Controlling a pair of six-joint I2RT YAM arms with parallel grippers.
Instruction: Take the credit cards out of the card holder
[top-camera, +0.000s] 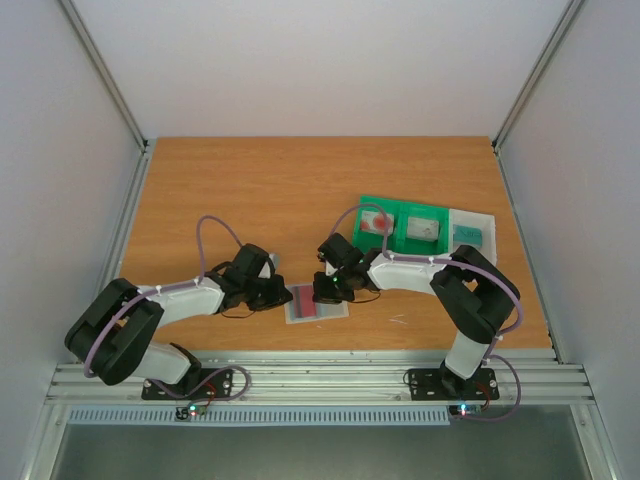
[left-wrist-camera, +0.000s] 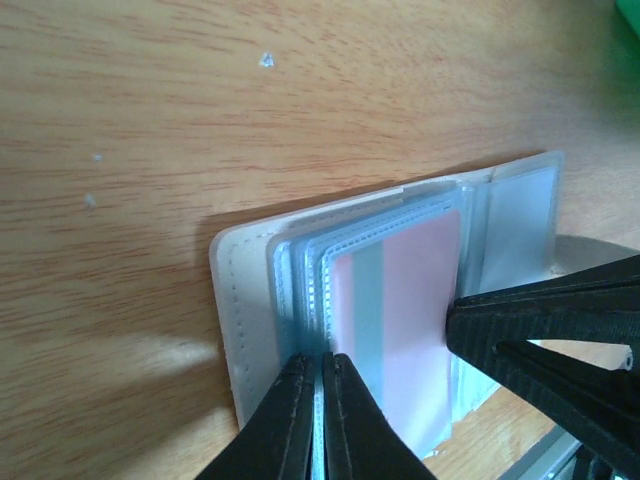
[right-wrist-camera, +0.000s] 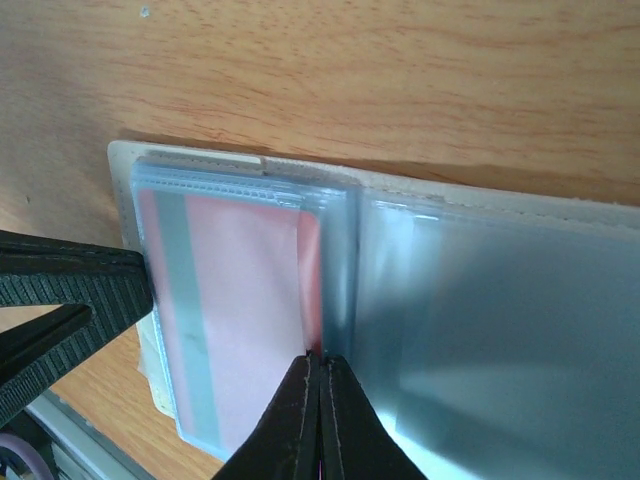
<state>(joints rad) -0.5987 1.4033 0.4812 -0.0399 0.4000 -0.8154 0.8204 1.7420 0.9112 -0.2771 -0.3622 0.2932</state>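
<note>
The holder (top-camera: 320, 308), lower centre of the top view, is pinched by the shut left gripper (left-wrist-camera: 317, 375). The right gripper (right-wrist-camera: 321, 375) is closed at the edge of the card (right-wrist-camera: 240, 300); should its sleeve be caught too, the holder would be dragged along.

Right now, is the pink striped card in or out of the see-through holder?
In: the pink grey-striped card looks faded because the translucent plastic card holder covers it.

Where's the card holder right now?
In the top view the card holder lies near the table's front edge, about centre, with the left gripper and right gripper shut on it.
</note>
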